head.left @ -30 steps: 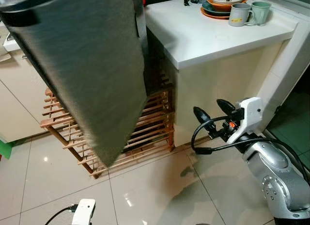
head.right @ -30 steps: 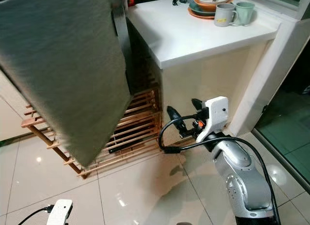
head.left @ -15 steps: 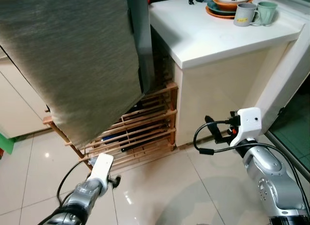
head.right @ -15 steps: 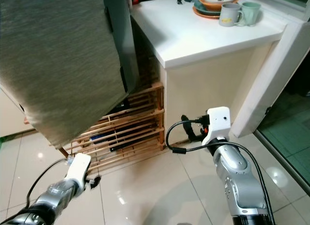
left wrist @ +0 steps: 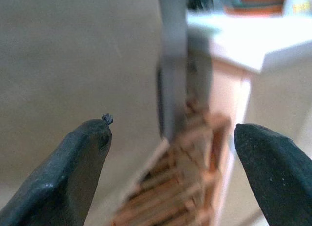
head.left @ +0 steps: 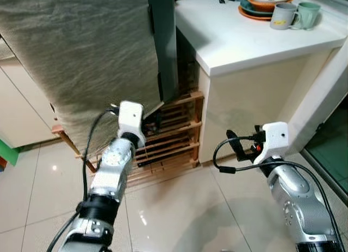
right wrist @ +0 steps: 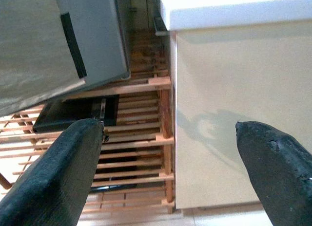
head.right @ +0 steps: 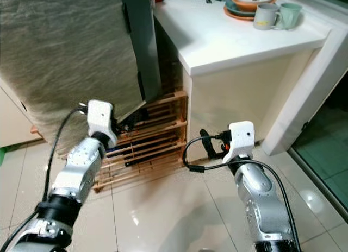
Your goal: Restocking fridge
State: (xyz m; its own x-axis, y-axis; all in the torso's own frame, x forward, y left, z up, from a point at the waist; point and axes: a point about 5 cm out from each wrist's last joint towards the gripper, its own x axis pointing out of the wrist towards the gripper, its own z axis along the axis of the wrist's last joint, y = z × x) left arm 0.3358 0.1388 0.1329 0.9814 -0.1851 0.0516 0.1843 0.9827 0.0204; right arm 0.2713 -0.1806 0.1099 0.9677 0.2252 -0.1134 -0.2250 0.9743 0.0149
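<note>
The fridge [head.left: 81, 62] stands on my left, its large grey-green textured door towards me, with a dark grey edge [head.left: 163, 45] beside it. My left gripper [head.left: 154, 120] is raised to the door's lower corner, in front of the wooden rack. Its fingers [left wrist: 73, 172] are spread open with nothing between them, and the door edge [left wrist: 171, 80] lies straight ahead. My right gripper [head.left: 232, 143] hangs low in front of the cream cabinet side [right wrist: 229, 114], open and empty.
A slatted wooden rack [head.left: 176, 138] with dark items on it stands under the fridge, beside the cabinet. The white counter [head.left: 244, 35] carries stacked dishes [head.left: 261, 5] and two mugs [head.left: 296, 16]. Cream cabinets [head.left: 22, 111] stand at left. The floor is glossy tile [head.left: 179, 208].
My left arm has risen from near the floor to the fridge door's lower corner. The camera has shifted a little. My right gripper has stayed about where it was half a second ago.
</note>
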